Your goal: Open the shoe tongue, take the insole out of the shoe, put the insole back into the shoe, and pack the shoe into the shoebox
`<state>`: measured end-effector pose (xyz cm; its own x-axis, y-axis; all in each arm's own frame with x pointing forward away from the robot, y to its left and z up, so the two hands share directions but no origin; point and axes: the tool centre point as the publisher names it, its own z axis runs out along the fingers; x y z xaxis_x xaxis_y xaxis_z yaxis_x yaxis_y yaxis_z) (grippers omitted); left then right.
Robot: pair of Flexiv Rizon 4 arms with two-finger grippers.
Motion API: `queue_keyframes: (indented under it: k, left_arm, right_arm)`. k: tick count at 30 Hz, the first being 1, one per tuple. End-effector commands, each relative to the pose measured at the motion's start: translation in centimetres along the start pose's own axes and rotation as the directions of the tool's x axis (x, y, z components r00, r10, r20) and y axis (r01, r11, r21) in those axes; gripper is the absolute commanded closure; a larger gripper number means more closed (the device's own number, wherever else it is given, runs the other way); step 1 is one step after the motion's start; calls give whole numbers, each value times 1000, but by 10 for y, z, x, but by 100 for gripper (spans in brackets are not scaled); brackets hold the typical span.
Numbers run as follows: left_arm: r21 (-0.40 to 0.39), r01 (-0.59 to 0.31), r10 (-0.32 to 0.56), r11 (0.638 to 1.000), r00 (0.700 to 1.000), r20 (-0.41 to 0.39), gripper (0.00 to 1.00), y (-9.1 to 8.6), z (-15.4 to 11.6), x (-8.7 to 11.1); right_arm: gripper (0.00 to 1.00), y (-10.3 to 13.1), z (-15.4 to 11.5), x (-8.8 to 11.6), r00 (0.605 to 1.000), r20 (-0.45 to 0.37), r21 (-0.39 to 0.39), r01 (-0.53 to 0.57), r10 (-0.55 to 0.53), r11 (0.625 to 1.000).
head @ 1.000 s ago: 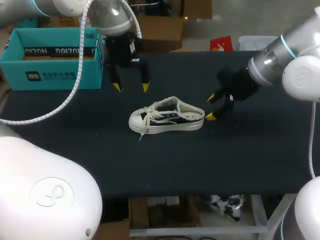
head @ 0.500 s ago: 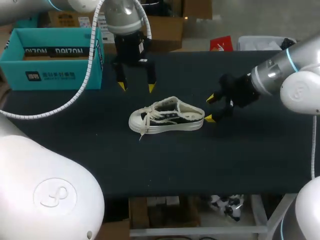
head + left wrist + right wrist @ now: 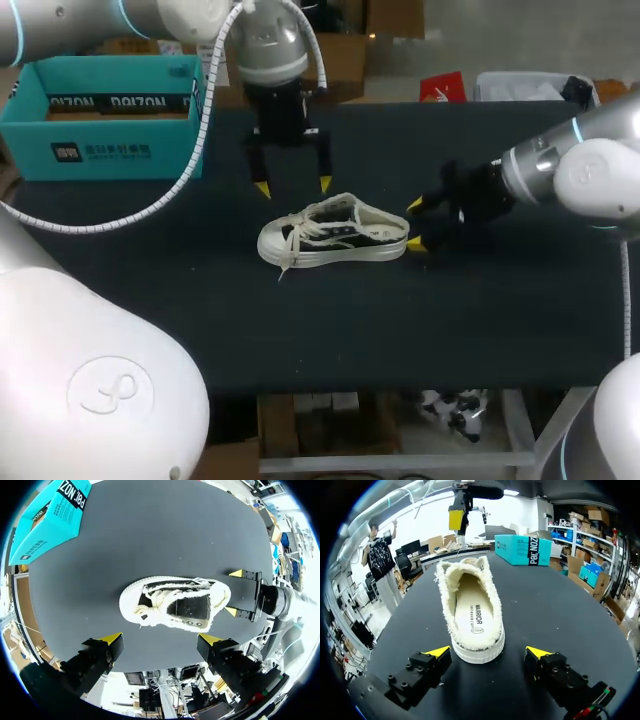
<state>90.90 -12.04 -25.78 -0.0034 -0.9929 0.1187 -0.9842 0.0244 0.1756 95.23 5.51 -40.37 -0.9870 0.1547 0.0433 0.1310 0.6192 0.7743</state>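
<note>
Shoe (image 3: 333,232) upright on its sole at mid-table (image 3: 300,330), heel (image 3: 476,652) turned to the right gripper (image 3: 488,652), toe pointing away from it. The insole (image 3: 472,612) lies flat inside, and the tongue (image 3: 159,600) is down under the laces (image 3: 298,226), not yet lifted.

Your right gripper sits low, just behind the heel, its fingers spread wider than the heel and holding nothing. Its wrist view shows a small gap to the shoe. Your left gripper (image 3: 293,186) hangs over the shoe's far side, fingers spread wide and empty, with the shoe lying ahead of and between its fingertips. The box (image 3: 100,150) stands well apart, off beyond the left gripper at the table's corner.

The step in hand looks to be the first one, opening the tongue, and none of the task appears done.

To do it well, steady the shoe first. It is likely light and apt to skid on the dark cloth, so bring the right fingers in on the heel's two sides and press them together there before pulling anything. Then lower the left gripper onto the tongue's free edge, at the mouth of the shoe and not up among the laces. Pinch the tongue alone. A lace caught with it would probably drag the whole shoe. Draw up and toward the toe, gently, since the frayed rim may snag a fingertip.
</note>
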Motion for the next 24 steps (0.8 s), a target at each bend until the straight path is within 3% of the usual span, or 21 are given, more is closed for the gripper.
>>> queue_keyframes:
  k: [1,24]
  left_arm:
    - [-2,3,-3,1000,1000,7,0,-2,6,6]
    - [-25,-5,6,1000,1000,22,0,-15,23,13]
  right_arm:
    - [0,-6,10,-1,999,-34,-40,10,-12,999]
    - [0,3,42,5,996,-89,-124,15,-26,992]
